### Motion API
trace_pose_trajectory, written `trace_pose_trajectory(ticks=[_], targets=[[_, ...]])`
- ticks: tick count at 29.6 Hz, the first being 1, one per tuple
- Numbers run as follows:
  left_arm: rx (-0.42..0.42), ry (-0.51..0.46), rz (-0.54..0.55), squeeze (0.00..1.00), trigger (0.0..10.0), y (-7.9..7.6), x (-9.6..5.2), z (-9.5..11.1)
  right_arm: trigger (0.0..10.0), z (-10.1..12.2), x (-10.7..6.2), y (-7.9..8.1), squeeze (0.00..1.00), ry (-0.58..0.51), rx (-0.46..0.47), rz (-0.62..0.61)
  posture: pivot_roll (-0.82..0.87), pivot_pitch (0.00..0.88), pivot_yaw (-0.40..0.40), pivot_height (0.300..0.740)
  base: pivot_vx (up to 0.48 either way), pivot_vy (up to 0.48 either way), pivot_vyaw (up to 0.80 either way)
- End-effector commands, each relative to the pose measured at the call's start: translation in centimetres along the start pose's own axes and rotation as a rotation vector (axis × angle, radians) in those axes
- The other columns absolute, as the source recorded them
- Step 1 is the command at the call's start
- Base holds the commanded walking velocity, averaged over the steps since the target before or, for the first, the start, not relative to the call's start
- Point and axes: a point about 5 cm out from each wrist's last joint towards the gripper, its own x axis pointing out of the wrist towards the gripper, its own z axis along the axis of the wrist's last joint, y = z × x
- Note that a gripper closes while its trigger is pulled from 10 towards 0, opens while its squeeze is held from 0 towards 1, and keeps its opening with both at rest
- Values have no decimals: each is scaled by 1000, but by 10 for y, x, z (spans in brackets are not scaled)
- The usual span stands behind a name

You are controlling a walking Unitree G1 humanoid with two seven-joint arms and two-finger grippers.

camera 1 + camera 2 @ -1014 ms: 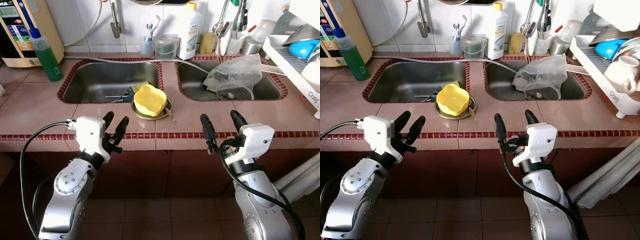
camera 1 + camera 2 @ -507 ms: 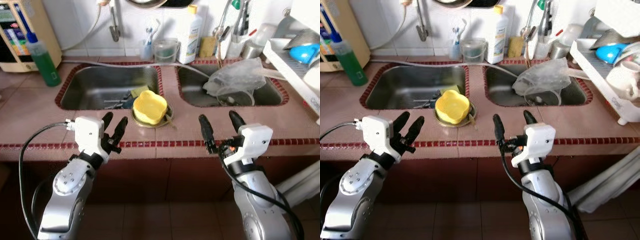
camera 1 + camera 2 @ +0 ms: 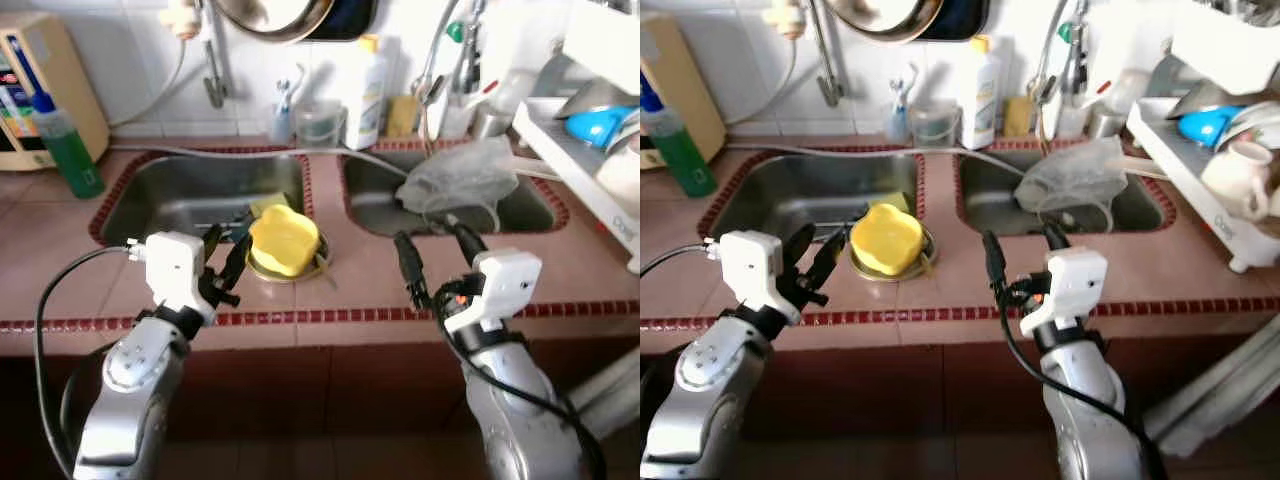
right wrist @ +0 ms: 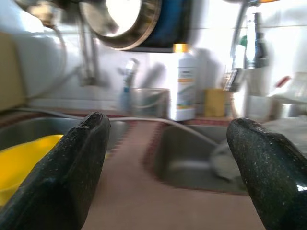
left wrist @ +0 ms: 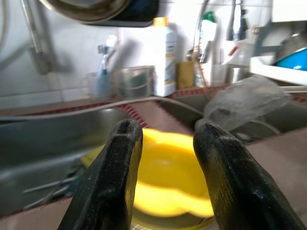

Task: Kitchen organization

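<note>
Yellow bowl (image 3: 285, 240): scalloped plastic, set upright on a metal plate (image 3: 316, 268) on the tiled counter (image 3: 560, 270), on the strip between the left sink (image 3: 190, 195) and right sink (image 3: 375, 205), at the left sink's near corner. Mouth is turned upward. No long axis can be assigned; the outline is roughly round and lobed.

Left gripper (image 3: 226, 262): held over the counter edge, just beside the bowl on its left. Fingers are parted a little and nothing is held. In the wrist view the bowl is seen between and beyond the two fingers (image 5: 120, 158).

Right gripper (image 3: 438, 262): held over the counter front of the right sink, well apart from the bowl. Fingers are spread wide, and nothing is held.

Other items: plastic bag (image 3: 465, 180) draped in the right sink; green bottle (image 3: 65, 145) at far left; white bottle (image 3: 367, 80) at the back wall; dish rack (image 3: 580, 165) at right.

Hazards, as judged:
- The bowl is light and rests loosely on the plate; a sideways nudge from a finger could send it sliding into the left sink.
- A pinch on the thin curved rim could slip, or tip the bowl.
- The plate could be dragged along if the lower finger is caught under the rim.
- The views are blurred, so fine placement is uncertain.
</note>
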Motion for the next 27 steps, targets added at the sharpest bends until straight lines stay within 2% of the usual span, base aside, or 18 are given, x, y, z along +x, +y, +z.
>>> trace_pose_trajectory(ticks=[1,15,23,27], targets=[[25,-8,23,0,10000,8,-2,5,10000,4,2,6,0,-18,18,20,-56,73,23,740,352,0,0],[33,-2,27,0,10000,8,-1,4,10000,3,2,6,0,-13,16,23,-58,77,23,740,335,0,0],[23,-15,27,0,10000,8,-2,6,10000,2,1,7,0,-6,14,30,-59,79,23,740,0,0,0],[55,-23,4,0,10000,6,-1,8,10000,0,1,5,0,11,2,40,-58,79,19,740,0,0,0]])
